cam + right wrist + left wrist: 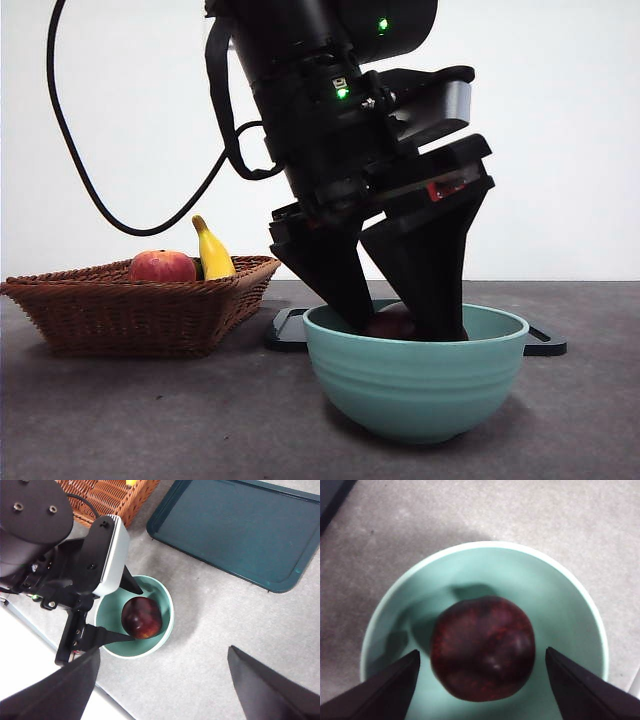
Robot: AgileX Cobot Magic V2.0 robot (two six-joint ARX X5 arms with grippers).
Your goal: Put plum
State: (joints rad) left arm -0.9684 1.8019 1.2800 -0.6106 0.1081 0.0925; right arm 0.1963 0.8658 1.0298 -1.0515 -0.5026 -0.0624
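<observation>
Squarely between the spread jaws of the left gripper (480, 680) sits the plum (482, 647), low in the green bowl (570, 595), neither jaw visibly touching it, while the right gripper (160, 680) waits open, well apart.

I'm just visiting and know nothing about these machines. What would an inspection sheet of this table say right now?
Surface: grey table, bare where visible.
Job's things: plum lies inside the mint bowl.
Clutter: wicker basket holding a red fruit and banana; dark tray behind the bowl.
End effectors: left end effector reaches into the bowl, jaws open either side of the plum; right end effector open, above the table.
Cables: black cable loops from the left arm.
Surroundings: white wall.
</observation>
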